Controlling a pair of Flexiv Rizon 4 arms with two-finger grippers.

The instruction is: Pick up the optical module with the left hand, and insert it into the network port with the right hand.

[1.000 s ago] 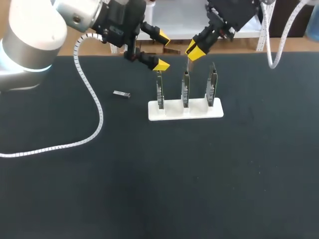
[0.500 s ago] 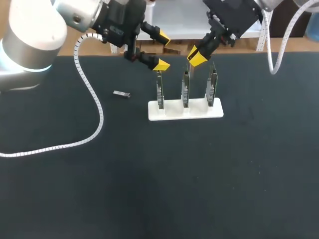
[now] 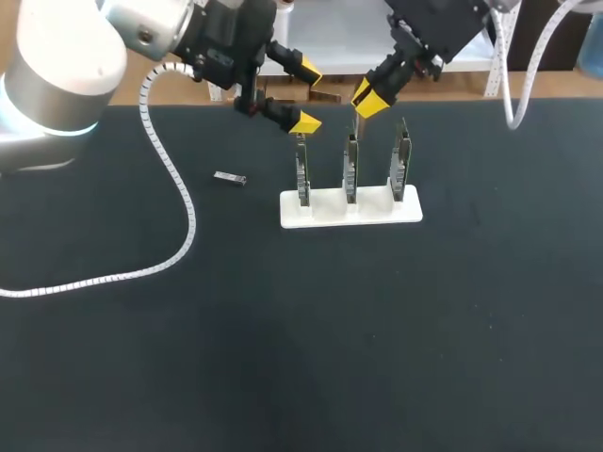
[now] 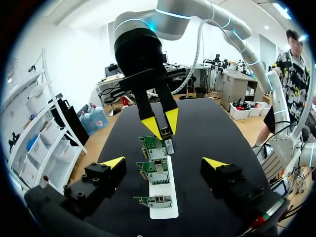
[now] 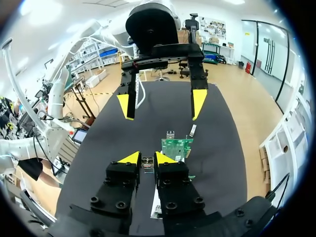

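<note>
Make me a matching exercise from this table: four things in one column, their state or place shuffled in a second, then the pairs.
1. left gripper
2. right gripper
3. white base
4. loose module

A. lies flat on the table, apart from the base
B. shut on an optical module
C. open, holding nothing
D. carries three upright boards

Pairs: 1-C, 2-B, 3-D, 4-A

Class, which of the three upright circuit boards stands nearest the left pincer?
The circuit board at the left end of the white holder, just below the left pincer's lower yellow tip.
</note>
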